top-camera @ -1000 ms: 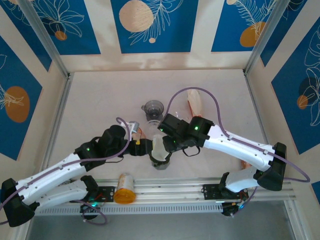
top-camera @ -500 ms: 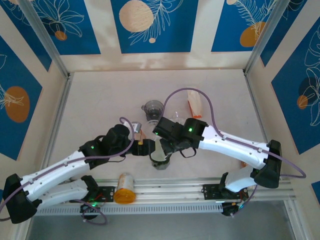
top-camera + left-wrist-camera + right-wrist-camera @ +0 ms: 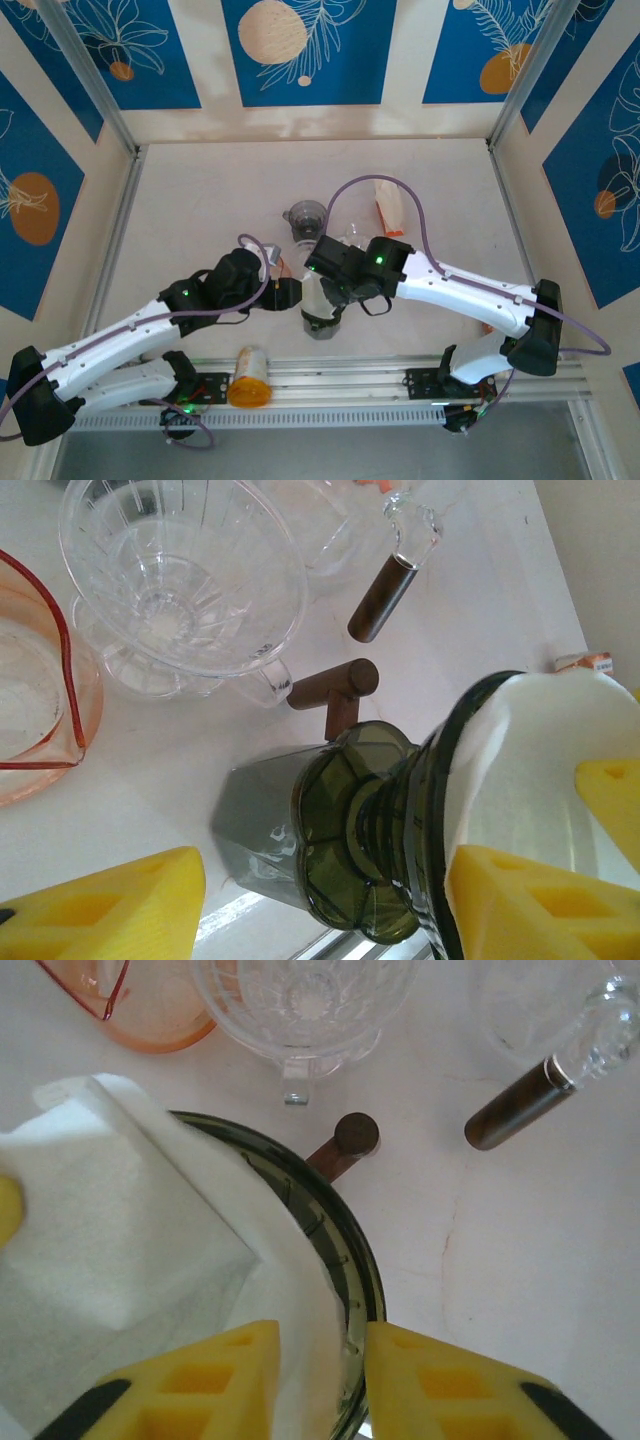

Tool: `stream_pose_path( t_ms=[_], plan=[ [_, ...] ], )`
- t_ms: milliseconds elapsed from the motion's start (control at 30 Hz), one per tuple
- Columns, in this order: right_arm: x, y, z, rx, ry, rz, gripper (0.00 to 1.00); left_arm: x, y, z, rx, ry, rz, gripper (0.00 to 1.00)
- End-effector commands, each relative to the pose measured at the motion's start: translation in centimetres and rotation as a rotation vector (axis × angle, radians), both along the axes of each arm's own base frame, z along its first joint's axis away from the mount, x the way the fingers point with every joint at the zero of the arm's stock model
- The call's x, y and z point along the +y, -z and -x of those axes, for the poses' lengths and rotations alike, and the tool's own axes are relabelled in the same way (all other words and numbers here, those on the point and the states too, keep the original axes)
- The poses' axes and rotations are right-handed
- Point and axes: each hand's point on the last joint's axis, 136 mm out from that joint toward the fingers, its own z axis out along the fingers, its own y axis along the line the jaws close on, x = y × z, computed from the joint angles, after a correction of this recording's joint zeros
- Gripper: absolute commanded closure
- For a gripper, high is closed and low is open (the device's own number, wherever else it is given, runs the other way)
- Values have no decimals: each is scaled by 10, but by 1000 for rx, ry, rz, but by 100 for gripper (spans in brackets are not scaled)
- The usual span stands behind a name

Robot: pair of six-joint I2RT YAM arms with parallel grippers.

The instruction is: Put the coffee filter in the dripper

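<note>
The dark green dripper (image 3: pixel 322 322) stands near the table's front edge, its brown handle (image 3: pixel 345 1140) pointing away from me. The white coffee filter (image 3: pixel 130 1240) sits inside its cone, one edge rising above the rim. My right gripper (image 3: pixel 322 1380) is partly open around the filter's edge, with one finger inside on the paper and the other outside the dripper rim (image 3: pixel 350 1250). My left gripper (image 3: pixel 320 900) is open, its yellow fingers wide either side of the dripper (image 3: pixel 350 820). The left finger stands apart from the base; the right one sits by the filter (image 3: pixel 520 770).
A clear glass dripper (image 3: pixel 180 580) and an orange glass cup (image 3: pixel 30 710) stand just behind the green one. A glass server with a brown handle (image 3: pixel 520 1110) lies to the right. A grey measuring cup (image 3: pixel 305 218), a filter packet (image 3: pixel 390 205) and an orange bottle (image 3: pixel 250 375) lie around.
My right gripper has barely moved. My left gripper has edged closer around the dripper.
</note>
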Motion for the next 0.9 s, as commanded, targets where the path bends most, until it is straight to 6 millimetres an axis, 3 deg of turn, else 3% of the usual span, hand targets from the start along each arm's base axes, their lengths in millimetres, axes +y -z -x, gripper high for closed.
stream_pose_path(
  t_ms=[0, 133, 467, 633, 867],
  plan=[
    [-9, -3, 2, -22, 14, 0, 55, 2, -11, -5, -19, -15, 5, 34],
    [-11, 5, 5, -7, 25, -2, 46, 1, -10, -5, -16, -14, 12, 34],
    [-32, 11, 7, -14, 103, 17, 46, -2, -10, -5, -10, -12, 25, 34],
    [-32, 21, 9, 10, 118, 0, 45, -4, -7, -4, -1, -8, 24, 34],
    [-12, -6, -4, -74, 74, -101, 37, -4, -10, -5, -5, -9, 26, 28]
  ],
)
